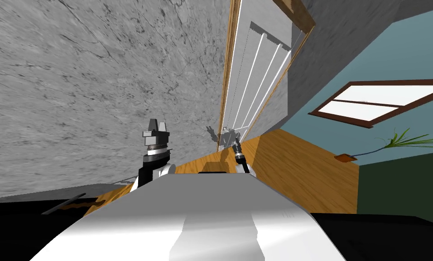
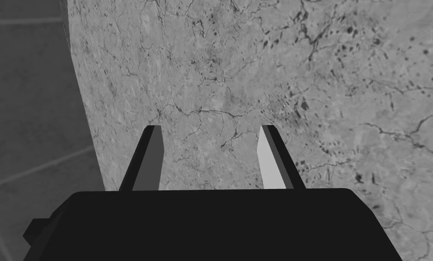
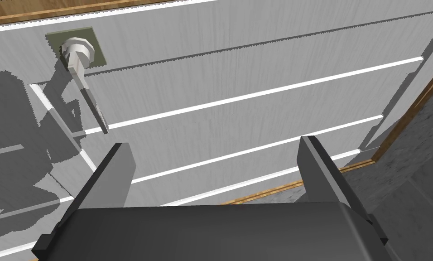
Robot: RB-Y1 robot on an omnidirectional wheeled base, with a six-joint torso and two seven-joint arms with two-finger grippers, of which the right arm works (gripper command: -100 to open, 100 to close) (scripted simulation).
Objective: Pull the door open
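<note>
The right end effector (image 3: 215, 142) is held out in front of the white panelled door (image 3: 256, 68), its two fingers spread wide with nothing between them. Only the door's flat face and its raised white ribs lie in the gap. The handle (image 3: 91, 102) is a pale grey lever on a round hub, mounted on a small olive plate (image 3: 75, 45) close to the door's edge. It sits ahead of the end effector and off to one side, outside the gap. The lever's free end lies just beyond the tip of the nearer finger (image 3: 118, 163), and I cannot tell if they touch. The end effector's shadow falls on the door beside the handle. A wooden frame (image 3: 406, 118) borders the door.

From the head camera, the right end effector is small and low against the door, just above the wooden floor (image 1: 301, 172).

The left end effector (image 2: 210, 128) is raised to the left of the right one, well apart from the door. It faces a grey veined wall (image 2: 279, 68), with its fingers spread and holding nothing.
</note>
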